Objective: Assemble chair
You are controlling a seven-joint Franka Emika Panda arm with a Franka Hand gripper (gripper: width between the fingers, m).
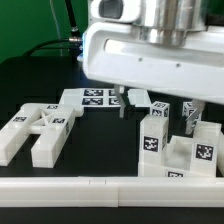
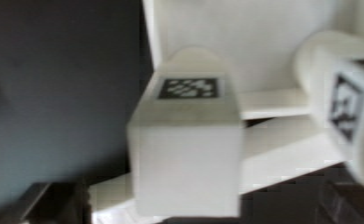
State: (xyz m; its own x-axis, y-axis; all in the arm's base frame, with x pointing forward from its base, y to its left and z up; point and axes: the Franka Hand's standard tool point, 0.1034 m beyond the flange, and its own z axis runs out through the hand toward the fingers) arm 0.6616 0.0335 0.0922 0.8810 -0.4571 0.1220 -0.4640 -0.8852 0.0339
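A cluster (image 1: 172,150) of tagged white blocks, apparently already joined, stands on the exterior view's right of the dark worktop (image 1: 25,85), just behind the rail (image 1: 100,188). A single H-shaped part lies loose on the exterior view's left. A flat plate (image 1: 88,97) lies farther back, near the middle.

The end effector (image 1: 155,110) hangs over the right half. Its two dark fingers (image 1: 121,100) are spread well apart, and a tagged cube (image 1: 160,108) sits in the space between them. As far as I can see it pinches nothing. In the wrist view one tagged block (image 2: 182,150) fills the middle, close under the camera. I cannot tell which part this is, or whether a finger touches it.

The parts look like solid moulded plastic. I judge them stiff, light for their bulk and not fragile, so a firm squeeze should do no harm. Their faces look smooth and a little glossy, so a shallow or off-centre pinch may let a piece swivel or slide out.

The best hold is probably across two flat, parallel side faces on the narrow width, near the middle of the length so the piece hangs level. The fingers should sit well down the sides, not on an edge or a sloped top. The plate is likely too wide to span, so take it by its thickness at an edge.
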